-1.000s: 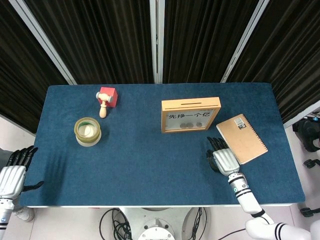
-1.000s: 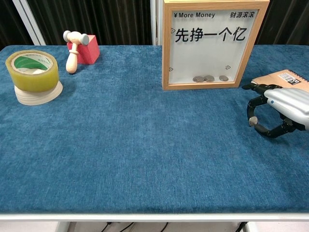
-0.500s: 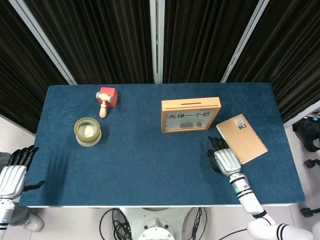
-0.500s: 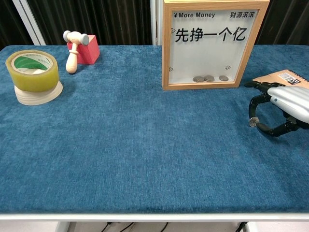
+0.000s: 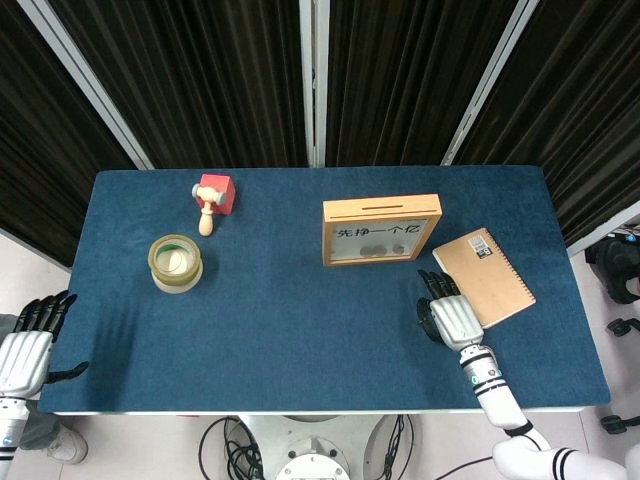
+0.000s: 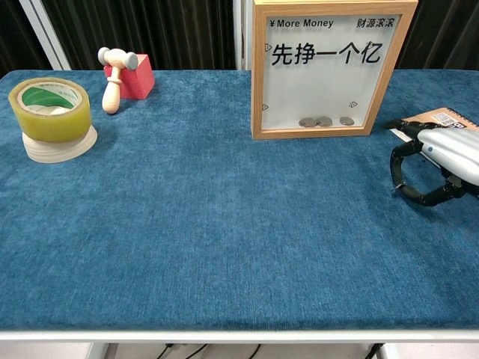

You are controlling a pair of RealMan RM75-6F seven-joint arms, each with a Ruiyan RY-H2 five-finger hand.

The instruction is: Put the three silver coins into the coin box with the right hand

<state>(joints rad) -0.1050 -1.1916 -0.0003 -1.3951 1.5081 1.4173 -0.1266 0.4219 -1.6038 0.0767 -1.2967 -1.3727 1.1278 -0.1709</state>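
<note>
The wooden-framed coin box [image 5: 381, 230] [image 6: 333, 67] stands upright at the table's middle right, its slot on top. Three silver coins [image 6: 324, 121] lie inside it on the bottom, behind the clear front; in the head view these coins [image 5: 383, 250] are only faint spots. My right hand [image 5: 452, 315] [image 6: 441, 161] hovers low over the cloth, right of the box and beside the notebook. Its thumb and a finger are curved together, pinching a coin. My left hand [image 5: 25, 345] hangs off the table's left edge, fingers spread and empty.
A brown spiral notebook [image 5: 483, 277] [image 6: 441, 118] lies right of the box, touching my right hand's far side. A roll of yellow tape [image 5: 175, 262] [image 6: 51, 112] sits at the left. A red block [image 5: 215, 193] and a small wooden hammer [image 5: 206, 215] stand at the back left.
My right hand has risen slightly. The coins in the box and my left hand have not moved.
</note>
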